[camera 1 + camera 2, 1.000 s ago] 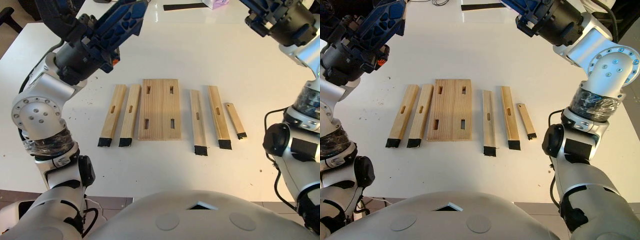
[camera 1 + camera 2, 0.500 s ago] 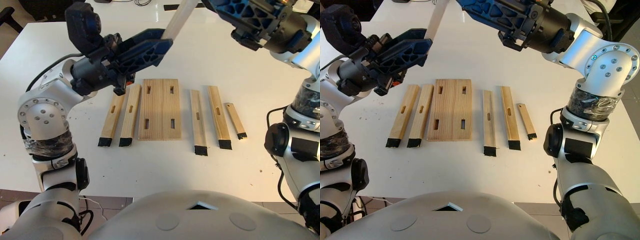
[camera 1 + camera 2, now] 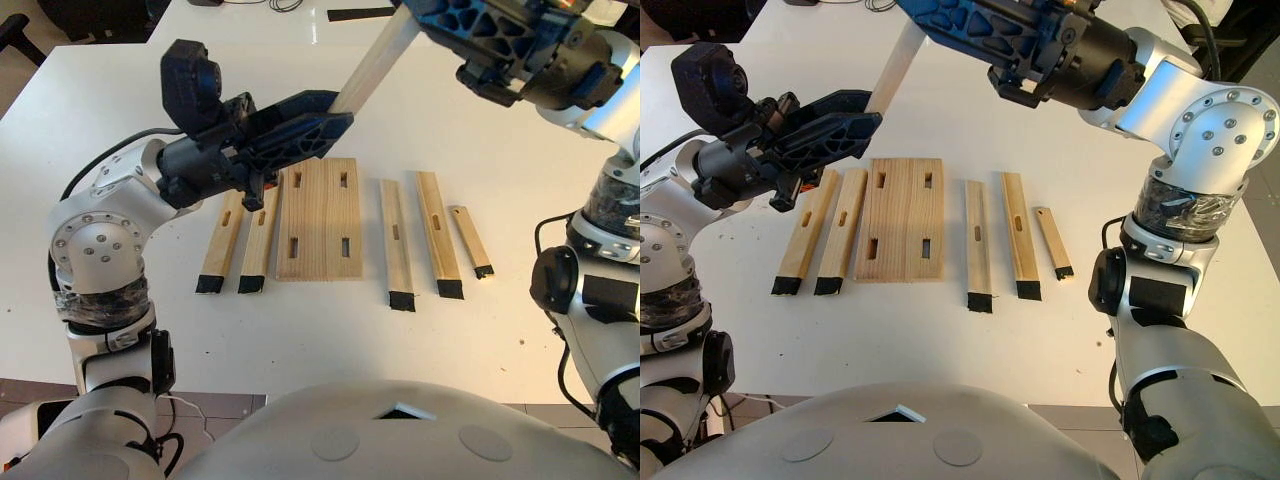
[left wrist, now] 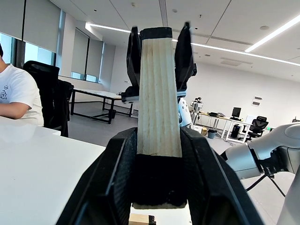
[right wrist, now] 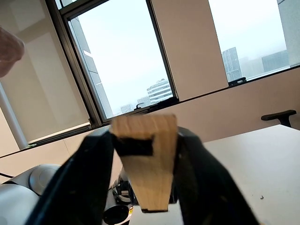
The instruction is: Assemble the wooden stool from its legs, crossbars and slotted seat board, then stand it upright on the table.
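While aloft between both jaws, crossbar (image 3: 369, 60) well above seat board (image 3: 318, 217).

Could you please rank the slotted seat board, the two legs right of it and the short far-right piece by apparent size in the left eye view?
1. slotted seat board: largest.
2. inner leg and outer leg: look alike, so unranked.
3. short piece: smallest.

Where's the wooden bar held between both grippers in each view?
Left eye: wooden bar slants across upper centre, above the slotted seat board.
Right eye: bar upper left of centre, above the same board.
Left wrist: bar dead centre.
Right wrist: bar lower centre.
Landmark: the seat board, eye views.
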Action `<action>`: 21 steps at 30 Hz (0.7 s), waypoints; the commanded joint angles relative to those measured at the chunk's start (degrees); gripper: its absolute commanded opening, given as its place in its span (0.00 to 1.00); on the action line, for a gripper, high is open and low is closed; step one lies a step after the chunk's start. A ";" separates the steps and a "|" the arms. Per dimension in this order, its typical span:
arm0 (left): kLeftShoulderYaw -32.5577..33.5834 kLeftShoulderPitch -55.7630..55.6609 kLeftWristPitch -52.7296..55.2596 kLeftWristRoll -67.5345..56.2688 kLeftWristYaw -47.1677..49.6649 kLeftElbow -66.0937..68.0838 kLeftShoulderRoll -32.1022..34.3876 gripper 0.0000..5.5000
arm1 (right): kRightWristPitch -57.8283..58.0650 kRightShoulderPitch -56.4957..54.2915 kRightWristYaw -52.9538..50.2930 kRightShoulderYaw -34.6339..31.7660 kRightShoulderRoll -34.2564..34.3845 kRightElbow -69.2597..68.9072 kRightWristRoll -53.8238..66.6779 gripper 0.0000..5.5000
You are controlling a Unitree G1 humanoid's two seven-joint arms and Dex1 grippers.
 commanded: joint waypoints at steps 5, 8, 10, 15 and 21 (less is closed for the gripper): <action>-0.04 -0.67 -1.95 3.13 -0.77 0.20 1.26 0.24 | -1.09 2.59 -1.04 1.51 -1.87 -1.70 -1.65 0.25; -0.59 0.05 -3.02 5.69 -1.76 0.10 1.38 0.24 | -2.56 3.36 -2.21 0.99 -2.02 -2.13 -2.33 0.24; -1.62 0.80 -4.12 8.58 -1.77 0.29 1.17 0.24 | -3.49 3.93 -2.72 0.63 -2.18 -2.63 -2.75 0.24; -2.47 2.06 -5.34 11.02 -1.22 1.34 0.37 0.36 | -7.00 4.17 -0.72 1.12 -3.35 -2.51 -7.51 0.24; -3.07 3.51 -10.20 18.96 2.00 6.63 -1.43 0.47 | -23.19 4.21 13.37 7.14 -12.71 5.59 -27.88 0.24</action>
